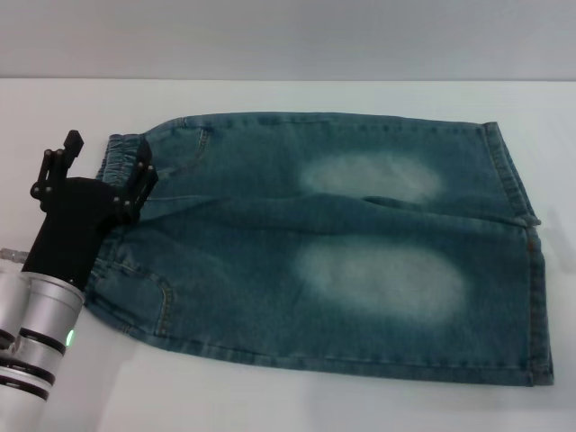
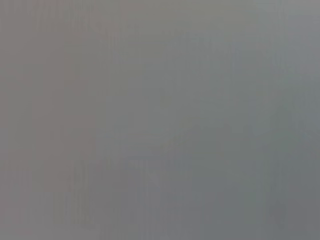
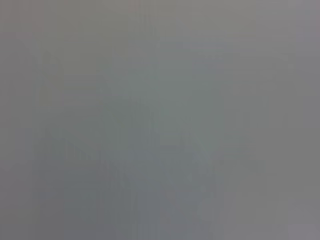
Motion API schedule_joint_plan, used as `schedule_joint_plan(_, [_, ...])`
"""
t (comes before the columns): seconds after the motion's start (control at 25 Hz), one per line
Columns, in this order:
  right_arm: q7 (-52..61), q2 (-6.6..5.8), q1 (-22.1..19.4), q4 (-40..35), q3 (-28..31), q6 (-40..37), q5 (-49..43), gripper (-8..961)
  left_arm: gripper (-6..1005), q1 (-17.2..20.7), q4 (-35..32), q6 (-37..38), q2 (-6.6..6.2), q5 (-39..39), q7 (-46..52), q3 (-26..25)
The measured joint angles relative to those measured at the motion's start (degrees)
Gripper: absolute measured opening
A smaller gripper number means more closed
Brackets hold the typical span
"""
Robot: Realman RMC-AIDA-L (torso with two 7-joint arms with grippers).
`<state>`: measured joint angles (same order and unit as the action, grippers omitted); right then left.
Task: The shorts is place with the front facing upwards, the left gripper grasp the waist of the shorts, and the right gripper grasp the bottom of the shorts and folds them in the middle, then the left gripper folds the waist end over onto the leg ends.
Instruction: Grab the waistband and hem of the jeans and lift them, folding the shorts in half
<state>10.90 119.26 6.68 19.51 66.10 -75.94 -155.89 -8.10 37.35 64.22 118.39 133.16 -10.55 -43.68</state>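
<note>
While the denim shorts are lying flat and unfolded on the white desk, we are seeing the left tool hovering spread open at the elastic waist; the leg hems are waiting ungrasped, so both folds remain.

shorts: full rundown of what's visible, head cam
The shorts are blue-green washed denim with two pale faded patches. They lie flat and unfolded on the white table, with the ruffled elastic waist toward the robot's left and the leg ends, with stitched hems, toward its right. The left end effector, fingers spread, is over the waist; contact is unclear. Both wrist views show nothing.
</note>
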Motion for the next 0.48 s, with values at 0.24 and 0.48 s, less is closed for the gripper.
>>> schedule_joint_plan(0.24, [0.0, 0.0, 0.0, 0.0, 0.0, 0.0, -0.1, 741, 842, 0.0, 0.1, -0.2, 0.0, -0.1, 0.0, 0.0])
schedule_joint_plan(0.48, [0.8, -0.79, -3.0, 6.9, -2.0, 1.8, -0.3, 741, 842, 1.9, 6.5, -5.9, -0.55, -0.1, -2.6, -0.7])
